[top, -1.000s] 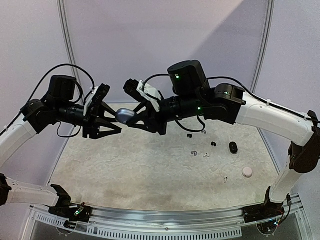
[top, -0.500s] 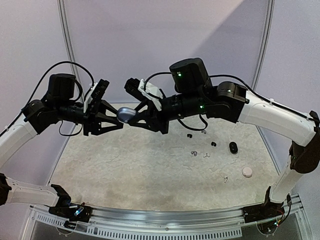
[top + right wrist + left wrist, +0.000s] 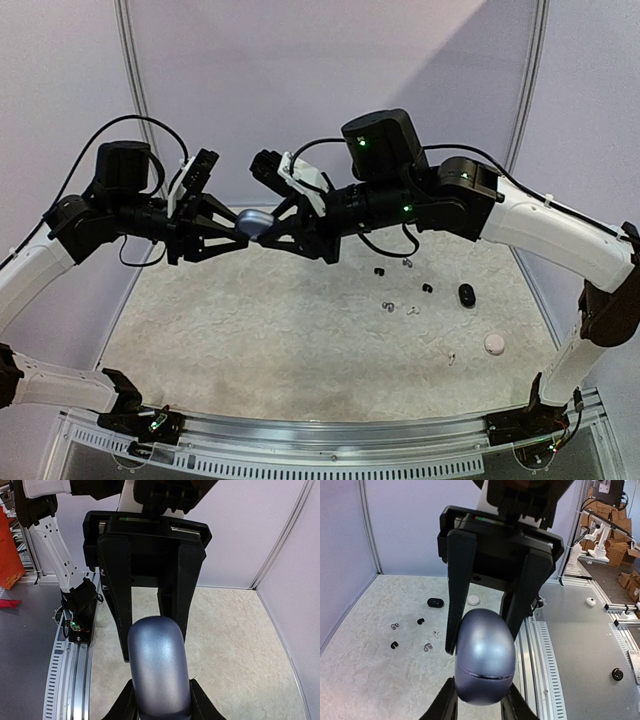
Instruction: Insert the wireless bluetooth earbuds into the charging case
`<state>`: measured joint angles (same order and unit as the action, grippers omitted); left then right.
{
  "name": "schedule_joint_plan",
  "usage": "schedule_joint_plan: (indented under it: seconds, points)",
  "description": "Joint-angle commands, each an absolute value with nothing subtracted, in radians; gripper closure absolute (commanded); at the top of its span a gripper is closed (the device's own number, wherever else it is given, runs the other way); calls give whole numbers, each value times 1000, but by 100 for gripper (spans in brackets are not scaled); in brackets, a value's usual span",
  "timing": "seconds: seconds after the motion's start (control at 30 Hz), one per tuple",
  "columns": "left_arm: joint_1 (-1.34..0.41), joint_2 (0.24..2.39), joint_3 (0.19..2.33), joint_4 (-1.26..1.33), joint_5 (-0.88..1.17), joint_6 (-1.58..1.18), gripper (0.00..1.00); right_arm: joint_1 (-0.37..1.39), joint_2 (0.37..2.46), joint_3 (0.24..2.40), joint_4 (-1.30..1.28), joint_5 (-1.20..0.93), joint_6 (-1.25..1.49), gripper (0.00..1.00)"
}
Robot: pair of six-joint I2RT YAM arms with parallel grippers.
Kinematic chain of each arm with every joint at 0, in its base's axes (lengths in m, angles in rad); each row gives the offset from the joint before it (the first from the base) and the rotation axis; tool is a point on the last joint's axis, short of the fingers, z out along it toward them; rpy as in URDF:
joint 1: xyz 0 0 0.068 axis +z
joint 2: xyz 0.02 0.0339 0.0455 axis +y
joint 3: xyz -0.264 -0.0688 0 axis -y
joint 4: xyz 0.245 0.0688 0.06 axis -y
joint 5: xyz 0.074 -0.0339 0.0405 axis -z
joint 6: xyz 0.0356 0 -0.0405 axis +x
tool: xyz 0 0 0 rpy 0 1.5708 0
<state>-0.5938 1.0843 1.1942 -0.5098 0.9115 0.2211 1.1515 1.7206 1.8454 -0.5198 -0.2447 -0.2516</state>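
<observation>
While the earbuds (image 3: pixel 388 307) are lying loose on the bench (image 3: pixel 250 340) toward three o'clock, the charging case (image 3: pixel 252 219) is hanging aloft near eleven, lid shut, the right pincer (image 3: pixel 262 228) and left pincer (image 3: pixel 244 226) both pinching it narrowly. Looks like the opening step; next they're needing to prise that lid apart.

top view overhead from behind; wrist views close, opposed, sharing case (image 3: pixel 485 662).

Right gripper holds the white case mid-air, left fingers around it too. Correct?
No: the white case lies on the table. Held mid-air is the blue-grey case, right gripper gripping, left gripper with fingers around it, per the top view.
</observation>
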Motion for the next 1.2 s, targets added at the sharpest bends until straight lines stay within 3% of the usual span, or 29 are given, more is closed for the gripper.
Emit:
schedule_joint_plan:
  seconds: [0.0, 0.23, 0.5, 0.63, 0.8, 1.17]
  points:
    - [-615, 1091, 1218, -491, 937, 211, 73, 1152, 1729, 1869, -528, -234, -256, 100]
    - [-618, 1092, 1221, -485, 951, 207, 67, 1150, 1746, 1873, -535, -227, -250, 100]
    - [-621, 1094, 1221, -481, 962, 201, 75, 1151, 1751, 1881, -541, -228, -258, 100]
    - [-623, 1092, 1223, -478, 966, 201, 67, 1151, 1765, 1897, -564, -224, -262, 100]
    - [-624, 1095, 1220, -472, 976, 202, 67, 1152, 1770, 1897, -550, -231, -259, 100]
    - [-624, 1092, 1215, -463, 977, 215, 100, 1151, 1773, 1897, -550, -229, -255, 100]
